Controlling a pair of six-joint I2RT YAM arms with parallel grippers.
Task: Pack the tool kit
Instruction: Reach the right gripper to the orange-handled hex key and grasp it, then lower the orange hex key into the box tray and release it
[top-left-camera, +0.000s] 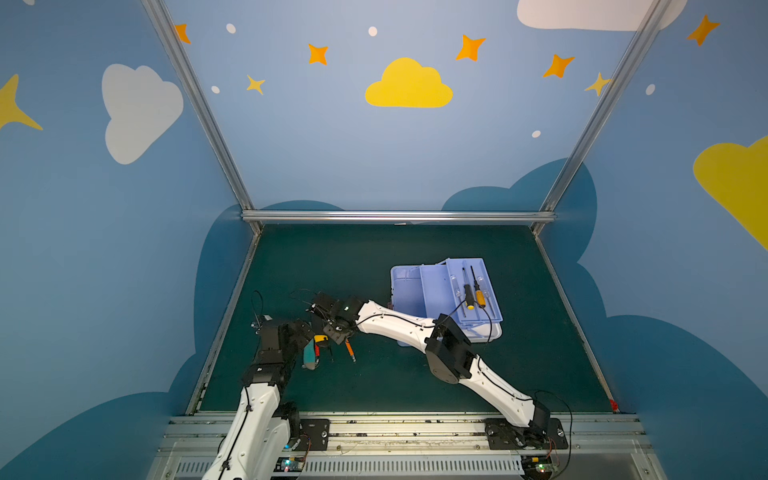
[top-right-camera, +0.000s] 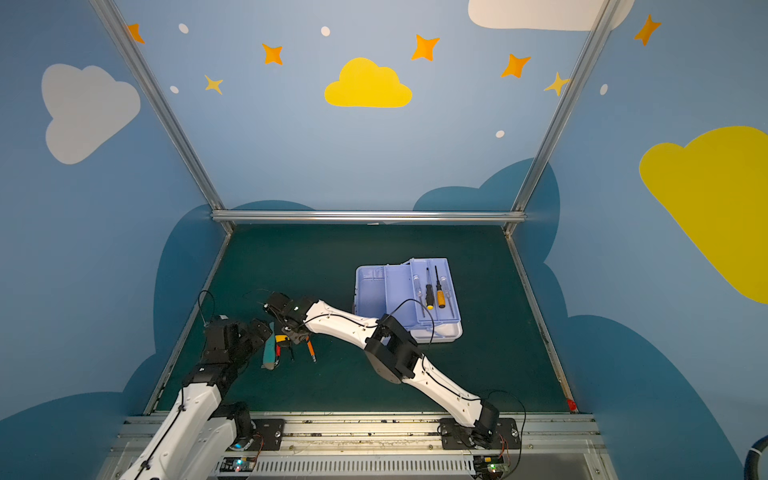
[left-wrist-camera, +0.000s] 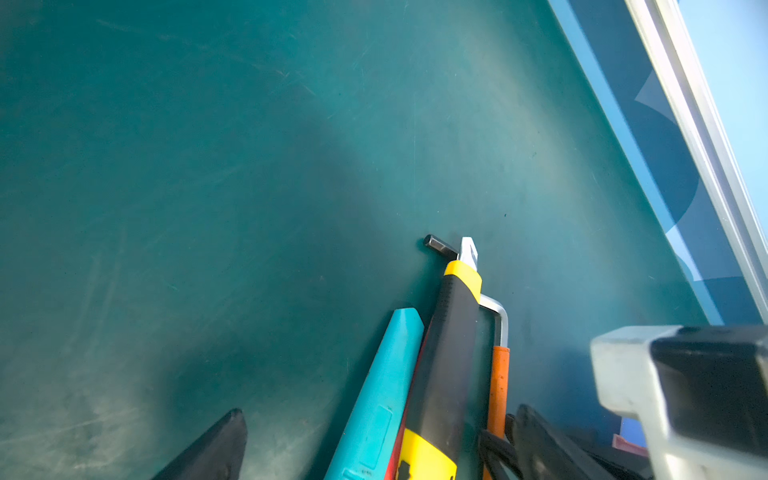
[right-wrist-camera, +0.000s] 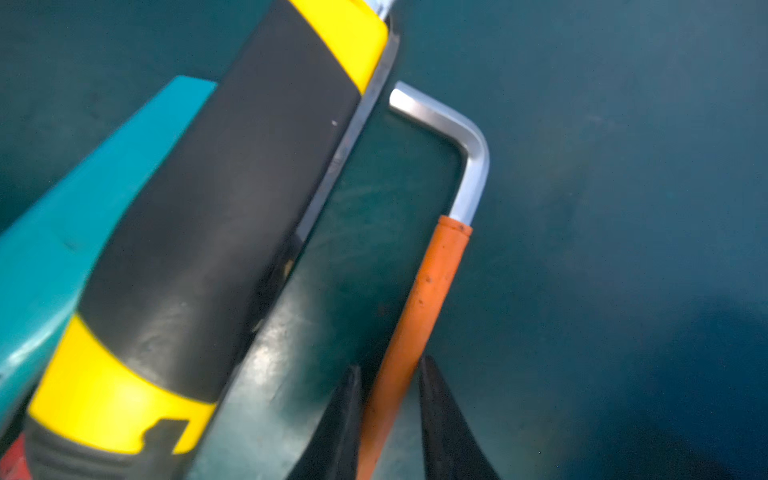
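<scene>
The tool kit lies open right of centre in both top views, lavender-blue inside, and its raised tray holds screwdrivers. The loose tools lie together at the left: a teal knife, a yellow-and-black cutter and an orange wrench with a bent steel end. My right gripper reaches across the middle, its fingers pressed on either side of the wrench's orange handle. My left gripper stands wide open over the teal knife and cutter, touching neither.
A short black bar pokes out from under the cutter's tip. The right arm's grey and black wrist block sits close beside my left gripper. The aluminium side rail runs well left of the tools. Green mat covers the floor.
</scene>
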